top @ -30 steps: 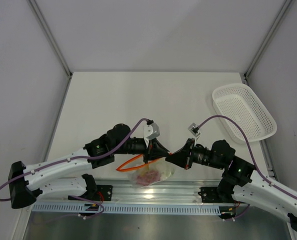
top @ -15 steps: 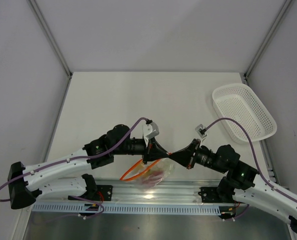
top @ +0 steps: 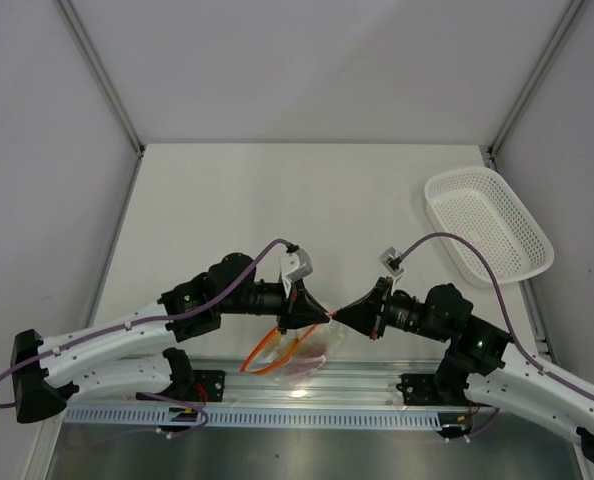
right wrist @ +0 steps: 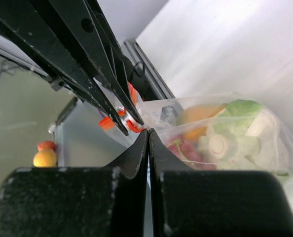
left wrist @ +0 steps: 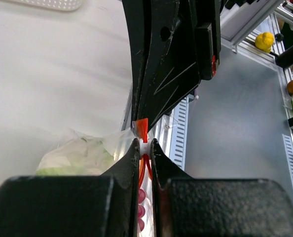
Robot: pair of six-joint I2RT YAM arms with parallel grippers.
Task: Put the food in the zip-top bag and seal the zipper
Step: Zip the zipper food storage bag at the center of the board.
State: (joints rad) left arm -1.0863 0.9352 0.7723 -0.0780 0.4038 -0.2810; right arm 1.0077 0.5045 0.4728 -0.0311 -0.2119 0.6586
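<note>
The clear zip-top bag (top: pixel 302 352) hangs between both grippers over the table's near edge. My left gripper (top: pixel 326 318) is shut on the orange-red zipper (left wrist: pixel 142 129) at its white slider. My right gripper (top: pixel 338 315) is shut on the bag's mouth edge (right wrist: pixel 145 118), tip to tip with the left one. An open loop of zipper (top: pixel 265 356) droops to the left. The food is inside the bag: the yellow-orange fruit (right wrist: pixel 198 116), the green piece (right wrist: pixel 242 108), the whitish piece (right wrist: pixel 218 145) and the dark red grapes (right wrist: pixel 182 148). The grapes (left wrist: pixel 140 197) also show between the left fingers.
A white mesh basket (top: pixel 487 225) stands at the back right. The aluminium rail (top: pixel 307 385) runs under the bag along the near edge. Loose toy fruits (left wrist: pixel 263 39) lie beyond the table, off its surface.
Both gripper tips stayed together and shifted a little right, then back left and nearer. The bag now hangs narrower, and the zipper loop droops lower.
</note>
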